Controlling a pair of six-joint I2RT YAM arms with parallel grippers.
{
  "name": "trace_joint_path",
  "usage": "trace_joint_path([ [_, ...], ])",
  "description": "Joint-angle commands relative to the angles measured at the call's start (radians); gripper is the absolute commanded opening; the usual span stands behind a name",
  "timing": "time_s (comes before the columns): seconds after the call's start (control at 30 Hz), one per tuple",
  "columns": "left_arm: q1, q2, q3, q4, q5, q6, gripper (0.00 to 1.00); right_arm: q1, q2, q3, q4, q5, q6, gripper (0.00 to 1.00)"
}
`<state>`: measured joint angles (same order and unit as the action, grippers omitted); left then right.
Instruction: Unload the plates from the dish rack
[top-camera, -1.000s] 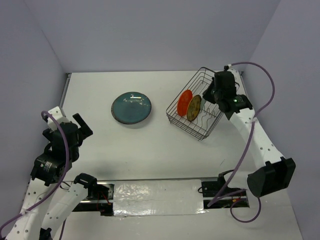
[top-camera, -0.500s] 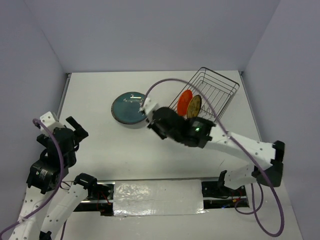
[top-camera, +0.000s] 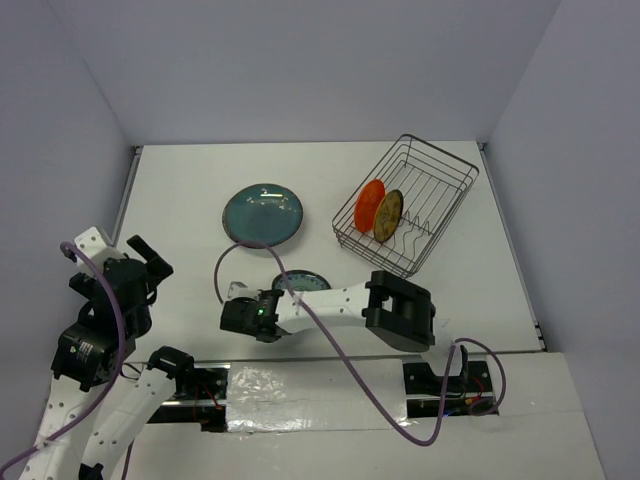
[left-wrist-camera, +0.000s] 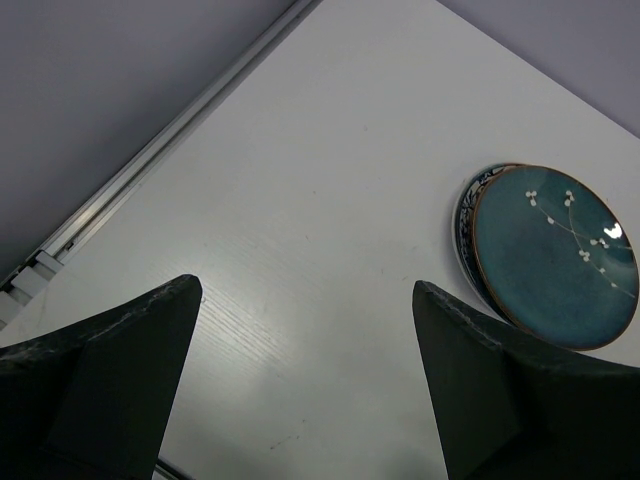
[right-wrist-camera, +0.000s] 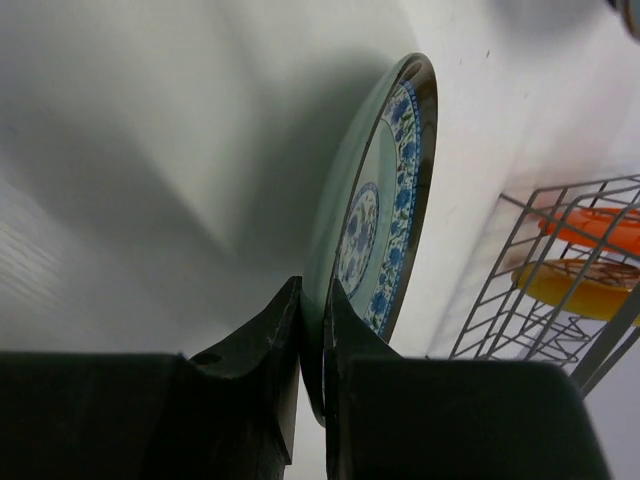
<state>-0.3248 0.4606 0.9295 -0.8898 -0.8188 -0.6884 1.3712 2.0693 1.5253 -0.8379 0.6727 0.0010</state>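
Note:
My right gripper is shut on the rim of the small blue-patterned plate. In the top view it holds that plate low over the table's front middle. The wire dish rack stands at the back right with the orange-red plate and the olive-brown plate upright in it. The dark teal plate lies on the table left of the rack, on top of another plate whose rim shows in the left wrist view. My left gripper is open and empty at the left.
The rack with its two plates also shows at the right of the right wrist view. The enclosure's left wall and the table's edge rail run beside my left gripper. The right arm's link lies across the front of the table.
My right arm has swung from the back of the rack across to the front middle of the table, carrying the blue-patterned plate. My left arm has shifted slightly left.

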Motion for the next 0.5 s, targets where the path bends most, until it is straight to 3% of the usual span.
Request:
trace_joint_path([
  [0.0, -0.002, -0.007, 0.023, 0.019, -0.017, -0.010, 1.00, 0.014, 0.052, 0.105, 0.028, 0.012, 0.033, 0.04],
  [0.27, -0.003, -0.026, 0.023, 0.019, -0.020, -0.011, 1.00, 0.040, 0.104, 0.157, 0.088, -0.116, 0.044, 0.53],
  [0.33, -0.003, -0.025, 0.023, 0.017, -0.020, -0.013, 1.00, 0.042, 0.104, 0.164, 0.086, -0.130, 0.051, 0.62],
  [0.47, -0.003, -0.028, 0.023, 0.015, -0.020, -0.013, 1.00, 0.042, 0.062, 0.147, 0.095, -0.200, 0.059, 0.69],
])
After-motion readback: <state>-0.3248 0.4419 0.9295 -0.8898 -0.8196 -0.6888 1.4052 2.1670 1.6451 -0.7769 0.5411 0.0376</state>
